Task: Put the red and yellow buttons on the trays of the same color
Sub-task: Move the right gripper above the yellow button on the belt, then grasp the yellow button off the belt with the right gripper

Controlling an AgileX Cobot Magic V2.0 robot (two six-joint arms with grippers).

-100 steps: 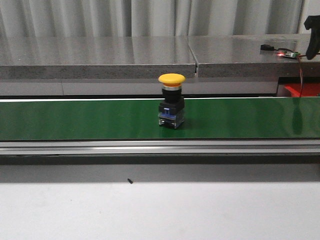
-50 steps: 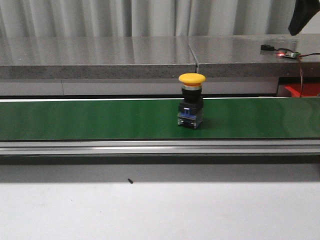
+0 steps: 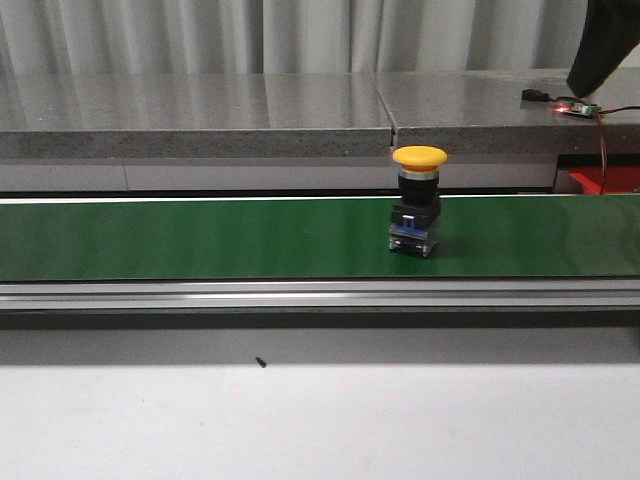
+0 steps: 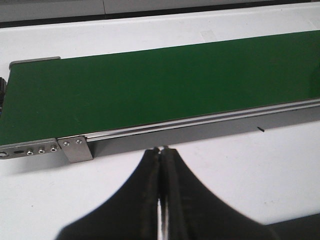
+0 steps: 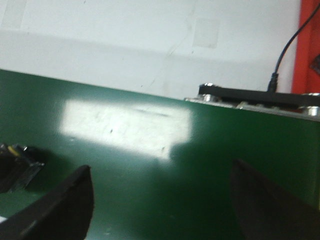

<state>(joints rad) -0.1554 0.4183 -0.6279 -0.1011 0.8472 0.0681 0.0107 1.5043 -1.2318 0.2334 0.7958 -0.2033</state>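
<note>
Right gripper (image 5: 160,200) spread wide over green belt (image 5: 210,150); button base (image 5: 17,167) at edge.

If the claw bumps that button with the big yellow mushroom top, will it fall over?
Probably, yes. The yellow mushroom-capped push button stands tall on a small black base, so a knock near the cap would likely tip it. It looks like hard plastic, so it should stay stiff when squeezed. The rounded cap could let it roll once it is down on the green conveyor belt.

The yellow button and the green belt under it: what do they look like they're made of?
Yellow button: smooth, matte yellow cap, probably plastic, over a silvery, likely metal collar and a black block with a clear base. Green belt: flat, slightly glossy, probably PVC or rubber; the right wrist view shows a broad light reflection on it.
</note>
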